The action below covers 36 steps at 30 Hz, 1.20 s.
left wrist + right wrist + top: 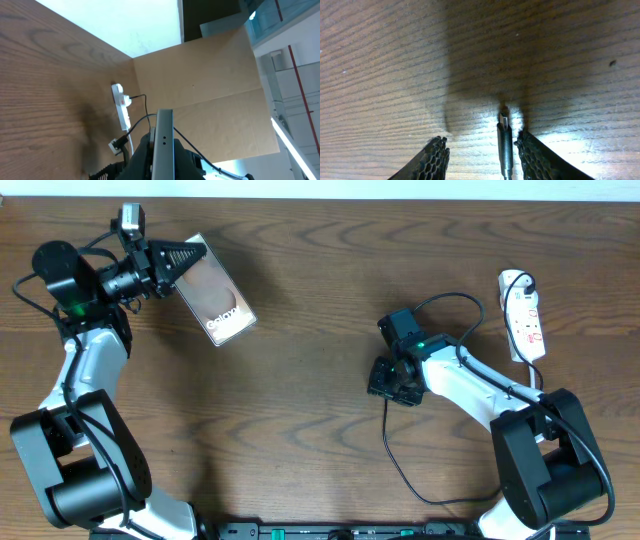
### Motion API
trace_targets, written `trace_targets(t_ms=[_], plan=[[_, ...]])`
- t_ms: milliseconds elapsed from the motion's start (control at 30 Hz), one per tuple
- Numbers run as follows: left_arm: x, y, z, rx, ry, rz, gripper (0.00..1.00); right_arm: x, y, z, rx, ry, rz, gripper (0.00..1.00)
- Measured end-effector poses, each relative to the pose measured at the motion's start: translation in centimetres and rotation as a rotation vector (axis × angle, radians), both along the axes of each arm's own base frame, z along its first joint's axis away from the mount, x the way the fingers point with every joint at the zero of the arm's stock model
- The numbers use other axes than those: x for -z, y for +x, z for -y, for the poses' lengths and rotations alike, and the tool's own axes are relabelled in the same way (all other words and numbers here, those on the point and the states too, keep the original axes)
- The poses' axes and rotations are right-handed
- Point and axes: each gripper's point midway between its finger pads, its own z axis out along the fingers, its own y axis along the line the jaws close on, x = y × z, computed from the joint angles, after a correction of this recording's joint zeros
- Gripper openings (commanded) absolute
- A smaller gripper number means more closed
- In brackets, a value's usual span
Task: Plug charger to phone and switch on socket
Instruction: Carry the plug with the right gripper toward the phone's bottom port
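Note:
My left gripper [183, 260] is shut on one end of the phone [215, 305], a dark slab with a brownish oval and white lettering, and holds it tilted at the table's far left. In the left wrist view the phone [164, 142] shows edge-on between the fingers. My right gripper [392, 380] points down at the table at centre right, open [482, 150]. The charger's plug tip [504, 134] lies on the wood between its fingers, close to the right finger. The thin black cable [392, 450] trails toward the front edge. The white socket [522, 315] lies at the far right.
The socket [121, 105] with its white cord also shows far off in the left wrist view, in front of a brown cardboard wall [200, 85]. A black cable [450, 300] loops from the right arm toward the socket.

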Motion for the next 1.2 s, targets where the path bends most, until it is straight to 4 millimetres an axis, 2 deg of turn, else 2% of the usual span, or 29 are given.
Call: trace_targets(t_ms=[133,200,300,467,767,867,1000,1100,1200], plan=[[0.0,0.0,0.0,0.0,0.0,0.0,0.07,0.0,-0.5,0.0,-0.002,0.001,-0.021,0.51],[0.0,0.0,0.0,0.0,0.0,0.0,0.07,0.0,-0.7,0.1,-0.002,-0.003,-0.032,0.44],[0.0,0.0,0.0,0.0,0.0,0.0,0.07,0.1,-1.0,0.3,0.004,-0.011,-0.046,0.33],[0.0,0.0,0.0,0.0,0.0,0.0,0.07,0.3,-1.4,0.5,0.007,-0.019,-0.059,0.03],[0.0,0.0,0.0,0.0,0.0,0.0,0.07,0.3,-1.4,0.0,0.001,0.013,-0.062,0.01],[0.0,0.0,0.0,0.0,0.0,0.0,0.07,0.2,-1.0,-2.0,-0.048,0.113,-0.04,0.01],[0.0,0.0,0.0,0.0,0.0,0.0,0.07,-0.8,-0.2,-7.0,-0.239,0.395,0.037,0.01],[0.0,0.0,0.0,0.0,0.0,0.0,0.08,-3.6,-0.2,-10.7,-0.418,0.648,0.13,0.01],[0.0,0.0,0.0,0.0,0.0,0.0,0.07,-7.8,-0.3,-13.7,-0.592,0.879,0.259,0.01]])
